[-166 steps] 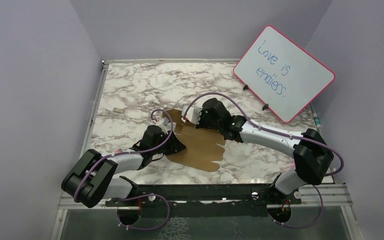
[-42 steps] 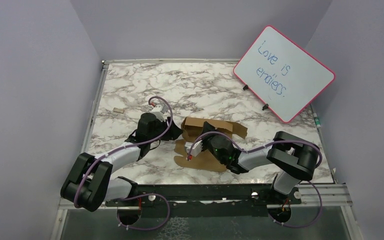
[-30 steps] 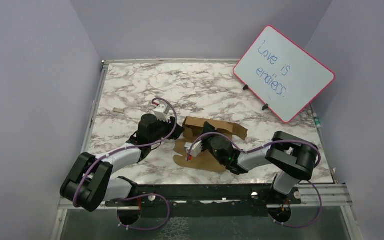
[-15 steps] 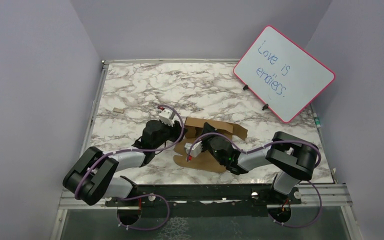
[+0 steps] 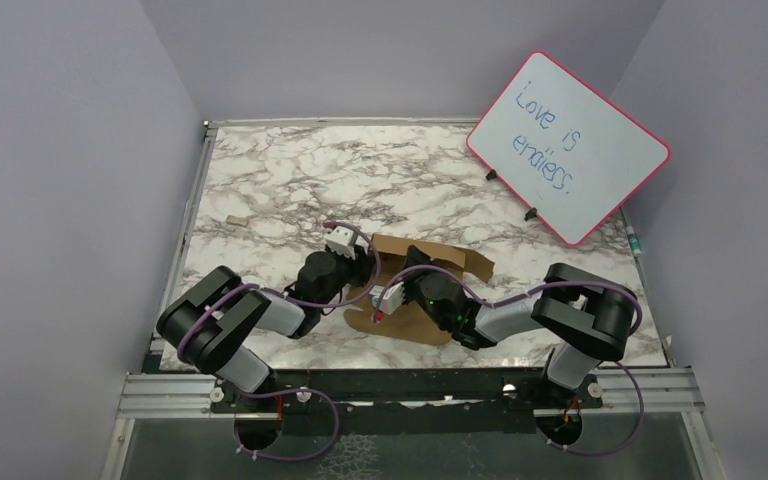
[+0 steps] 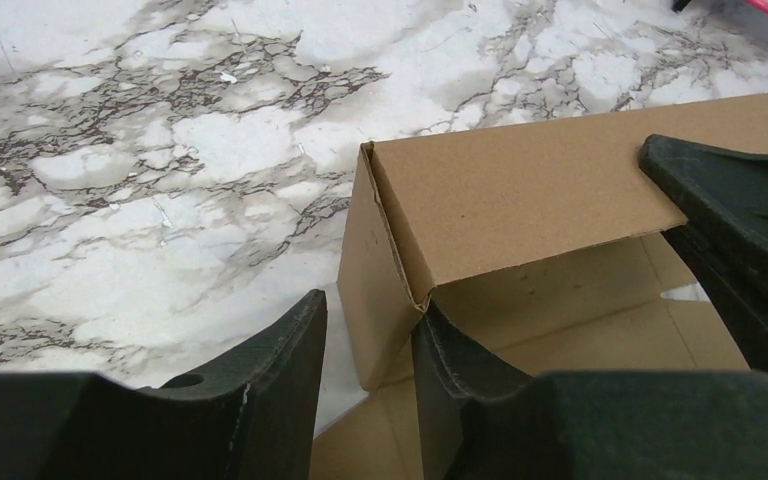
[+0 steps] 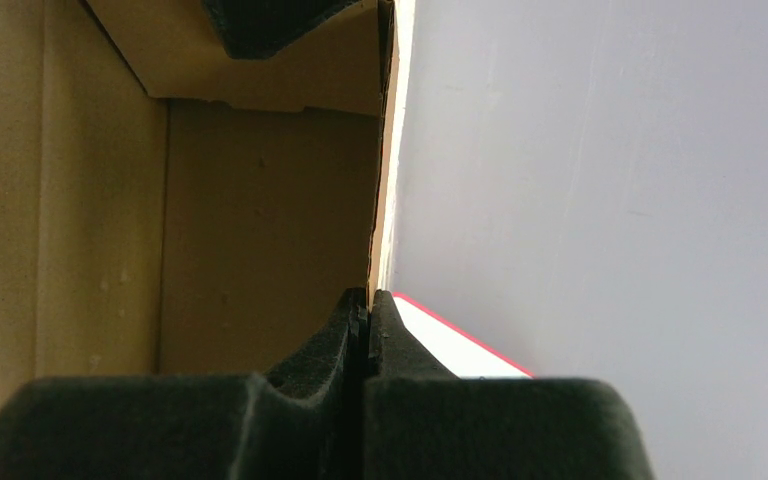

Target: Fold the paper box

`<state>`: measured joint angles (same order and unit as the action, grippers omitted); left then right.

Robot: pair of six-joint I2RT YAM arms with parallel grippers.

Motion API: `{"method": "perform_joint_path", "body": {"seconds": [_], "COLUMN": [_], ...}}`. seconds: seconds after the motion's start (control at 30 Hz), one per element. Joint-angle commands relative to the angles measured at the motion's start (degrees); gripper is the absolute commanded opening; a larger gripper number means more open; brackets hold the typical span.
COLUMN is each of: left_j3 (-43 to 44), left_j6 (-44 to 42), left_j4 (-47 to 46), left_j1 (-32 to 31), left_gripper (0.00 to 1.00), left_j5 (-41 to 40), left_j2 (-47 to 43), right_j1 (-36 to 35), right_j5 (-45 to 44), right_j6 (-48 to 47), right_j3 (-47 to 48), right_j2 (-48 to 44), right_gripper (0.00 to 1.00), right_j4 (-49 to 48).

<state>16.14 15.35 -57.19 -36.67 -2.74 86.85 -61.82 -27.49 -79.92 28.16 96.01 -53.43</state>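
Jaws of the left gripper [image 6: 365,310] stand parted and hold nothing, with the short end wall of the box [image 6: 520,190] rising between them. Half a second ago this gripper was already at the end wall of the box, and its arm has since shifted a little. Five seconds back the box was already partly folded, with the right gripper holding up its back panel; for the last second and more it has kept its present shape, and the right gripper [image 5: 405,275] has not shifted either, its jaws pressed together on a thin upright edge of cardboard. The box is plain brown: a long panel stands beyond the left jaws and leans over the floor, the end wall meets it at a ragged crease, and flat flaps with rounded lobes lie toward the near table [image 5: 260,180] edge. From above neither pair of jaws can be read, yet only that view takes in the whole sheet, a tan scrap [image 5: 235,220] well left of the left jaws, and the whiteboard [image 5: 568,147] far right. Only the left wrist shows a sliver of marble between its outer finger [image 6: 290,350] and the end wall. The right wrist shows the pinch itself, with the shaded inside of the box left of its jaws.
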Motion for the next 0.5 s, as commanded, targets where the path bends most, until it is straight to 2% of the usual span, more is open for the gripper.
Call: {"method": "perform_joint_path", "body": {"seconds": [0.0, 0.47], "left_j3": [-0.8, 1.4], "left_j6": [-1.1, 0.0], "left_j4": [-9.1, -23.3], "left_j1": [-1.5, -6.1], "left_gripper": [0.37, 0.36], "left_j5": [-8.9, -23.7], "left_j2": [3.4, 14.5], "right_j1": [-0.8, -1.1], "right_j5": [1.1, 0.8], "right_j6": [1.0, 1.7], "right_j3": [-0.4, -0.7], "right_j2": [0.8, 0.4], "right_gripper": [0.01, 0.01], "right_j4": [0.7, 1.5]}}
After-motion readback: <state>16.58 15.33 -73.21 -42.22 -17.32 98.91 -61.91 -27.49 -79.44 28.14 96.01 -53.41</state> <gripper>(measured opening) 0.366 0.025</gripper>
